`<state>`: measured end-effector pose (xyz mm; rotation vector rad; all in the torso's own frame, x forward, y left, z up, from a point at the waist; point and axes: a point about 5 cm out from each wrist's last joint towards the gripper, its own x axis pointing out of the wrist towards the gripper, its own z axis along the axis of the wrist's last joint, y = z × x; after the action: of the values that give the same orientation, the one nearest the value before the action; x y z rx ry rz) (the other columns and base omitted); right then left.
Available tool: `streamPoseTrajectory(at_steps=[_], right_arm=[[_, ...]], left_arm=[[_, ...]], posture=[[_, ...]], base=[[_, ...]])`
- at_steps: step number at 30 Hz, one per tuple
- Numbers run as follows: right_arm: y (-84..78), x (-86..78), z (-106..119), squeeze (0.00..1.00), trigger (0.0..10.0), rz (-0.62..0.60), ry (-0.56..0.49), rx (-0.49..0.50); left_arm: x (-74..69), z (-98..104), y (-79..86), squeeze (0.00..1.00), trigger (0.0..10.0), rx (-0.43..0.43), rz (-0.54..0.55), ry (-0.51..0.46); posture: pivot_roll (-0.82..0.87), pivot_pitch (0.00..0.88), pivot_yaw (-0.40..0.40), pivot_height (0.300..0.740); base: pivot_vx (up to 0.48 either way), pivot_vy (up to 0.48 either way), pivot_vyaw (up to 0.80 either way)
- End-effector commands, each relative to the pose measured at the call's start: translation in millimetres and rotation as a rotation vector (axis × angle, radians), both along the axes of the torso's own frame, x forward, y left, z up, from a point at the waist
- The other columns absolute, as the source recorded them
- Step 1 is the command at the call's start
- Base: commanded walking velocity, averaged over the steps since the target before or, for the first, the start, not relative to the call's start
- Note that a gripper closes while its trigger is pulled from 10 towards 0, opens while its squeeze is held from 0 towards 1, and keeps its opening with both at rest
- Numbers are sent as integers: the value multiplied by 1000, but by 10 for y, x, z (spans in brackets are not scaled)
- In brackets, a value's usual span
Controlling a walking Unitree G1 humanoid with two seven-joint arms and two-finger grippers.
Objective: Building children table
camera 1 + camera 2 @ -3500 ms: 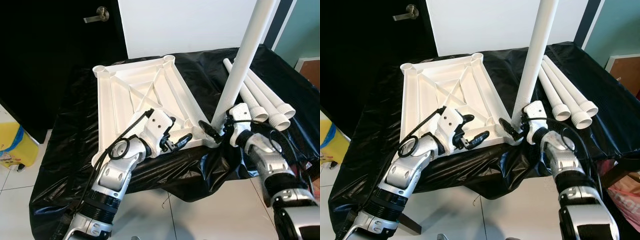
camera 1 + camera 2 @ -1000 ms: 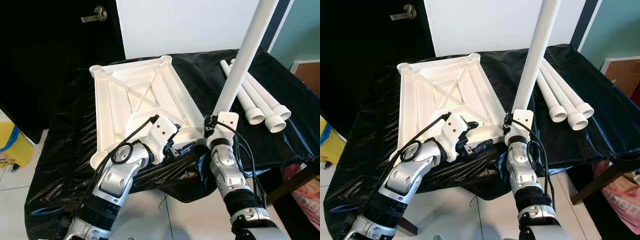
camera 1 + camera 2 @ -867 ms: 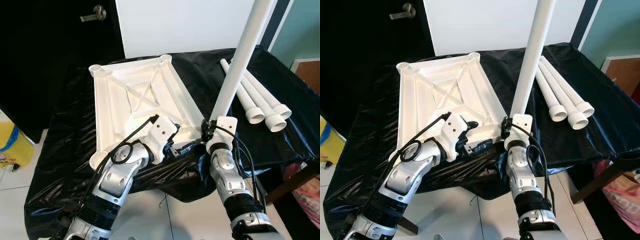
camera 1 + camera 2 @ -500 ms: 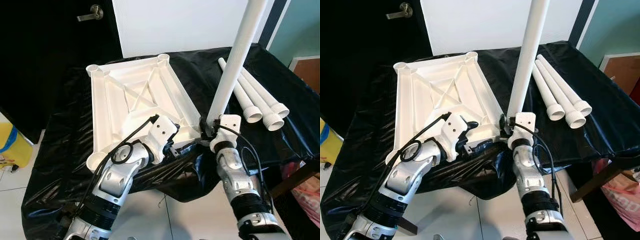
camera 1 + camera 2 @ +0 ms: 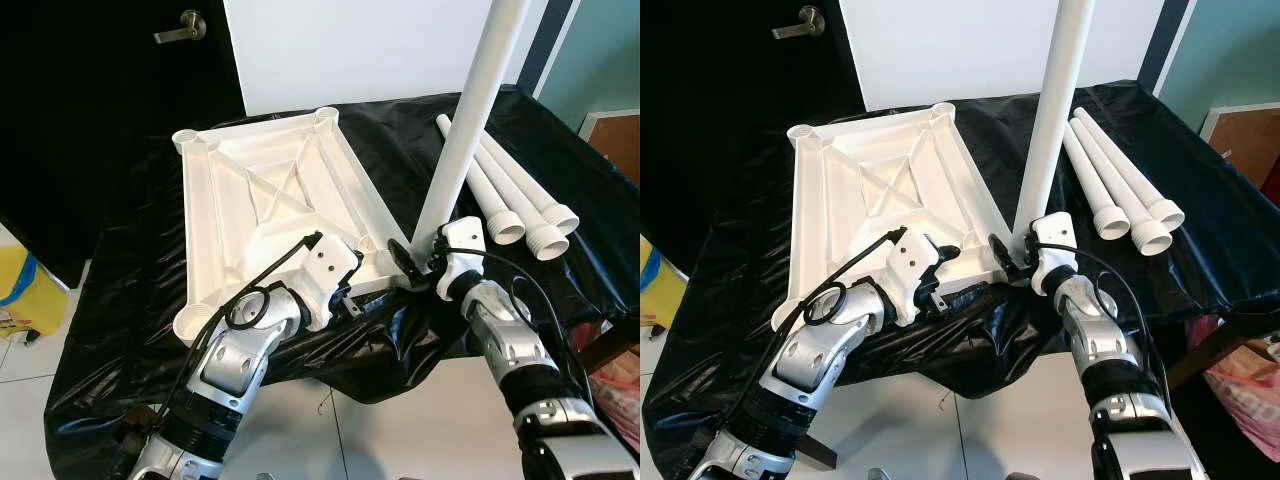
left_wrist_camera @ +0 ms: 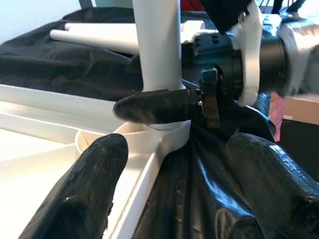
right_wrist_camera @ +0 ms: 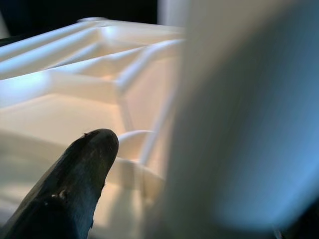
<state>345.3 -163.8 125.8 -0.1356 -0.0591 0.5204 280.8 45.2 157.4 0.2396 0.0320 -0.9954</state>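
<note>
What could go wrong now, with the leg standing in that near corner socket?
1. The standing leg is tall and not held, the right gripper's fingers open around its low end; if it leans, it may bind or pop out of the corner socket.
2. The left gripper has its jaws open beside the tabletop, so twisting might shift it.
3. The tabletop's near edge sits at the drop of the black cover; it could slide off.

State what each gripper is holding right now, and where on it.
The right gripper holds nothing, its fingers open around the upright white plastic table leg at its bottom end, just above the corner socket of the upturned white tabletop. The left gripper holds nothing, fingers spread.
</note>
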Motion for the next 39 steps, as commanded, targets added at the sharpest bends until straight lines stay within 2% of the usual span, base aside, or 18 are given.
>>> streamPoseTrajectory(at_steps=[1, 4, 5, 6, 7, 8, 21, 22, 23, 24, 25, 29, 31, 33, 35, 38, 39], right_arm=[[42, 23, 0, 0, 10000, 61, 9, -22], [55, 61, 1, 0, 10000, 98, 30, -45], [55, 74, -1, 0, 8196, 114, 38, -55], [52, 82, -5, 0, 5490, 121, 43, -62], [52, 82, -5, 0, 5490, 121, 43, -62], [39, 88, -16, 0, 0, 130, 51, -75], [-92, 24, -168, 0, 0, 113, 101, -74], [-124, -10, -230, 0, 471, 90, 118, -54], [-133, -22, -255, 0, 8902, 79, 124, -46], [-133, -22, -255, 0, 8902, 79, 124, -46], [-140, -32, -276, 0, 10000, 59, 128, -31], [-145, -32, -291, 0, 10000, 26, 126, -20], [-161, -22, -306, 0, 10000, -40, 126, -8], [-161, -22, -306, 0, 10000, -40, 126, -8], [-185, -19, -341, 0, 10000, -152, 123, -22], [-195, -17, -350, 0, 10000, -182, 123, -30], [-200, -16, -364, 0, 10000, -227, 128, -25]], left_arm=[[-35, 4, -26, 0, 10000, 3, -22, 7], [-42, 8, -42, 0, 10000, -2, -26, 8], [-47, 6, -49, 0, 10000, -2, -28, 9], [-48, 4, -54, 0, 10000, -1, -31, 9], [-48, 4, -54, 0, 10000, -1, -31, 9], [-52, 4, -58, 0, 10000, 0, -34, 8], [1, 45, -58, 0, 10000, 4, -35, -6], [19, 49, -58, 0, 10000, 6, -36, -9], [27, 50, -55, 0, 10000, 6, -35, -10], [27, 50, -55, 0, 10000, 6, -35, -10], [35, 52, -50, 0, 10000, 6, -34, -11], [45, 50, -49, 0, 10000, 6, -32, -12], [58, 55, -53, 0, 10000, 6, -31, -13], [58, 55, -53, 0, 10000, 6, -31, -13], [56, 61, -62, 0, 10000, 0, -32, -13], [55, 57, -63, 0, 10000, 1, -33, -12], [56, 50, -57, 0, 10000, 3, -32, -11]], posture=[[-119, 1, 34, 740], [-119, 0, 37, 740], [-119, 0, 38, 740], [-118, 0, 38, 740], [-118, 0, 38, 740], [-119, 0, 38, 740], [-135, 0, 49, 740], [-140, 0, 51, 740], [-141, 0, 51, 740], [-141, 0, 51, 740], [-146, 0, 51, 740], [-152, 0, 51, 740], [-154, 0, 52, 740], [-154, 0, 52, 740], [-155, 0, 52, 740], [-155, 0, 51, 740], [-154, 0, 52, 740]], base=[[0, 0, 0], [0, 0, 0], [0, 0, 0], [0, 0, 0], [0, 0, 0], [0, 0, 0], [0, 0, 0], [0, 0, 0], [0, 0, 0], [0, 0, 0], [0, 0, 0], [0, 0, 0], [0, 0, 0], [0, 0, 0], [0, 0, 0], [0, 0, 0], [0, 0, 0]])
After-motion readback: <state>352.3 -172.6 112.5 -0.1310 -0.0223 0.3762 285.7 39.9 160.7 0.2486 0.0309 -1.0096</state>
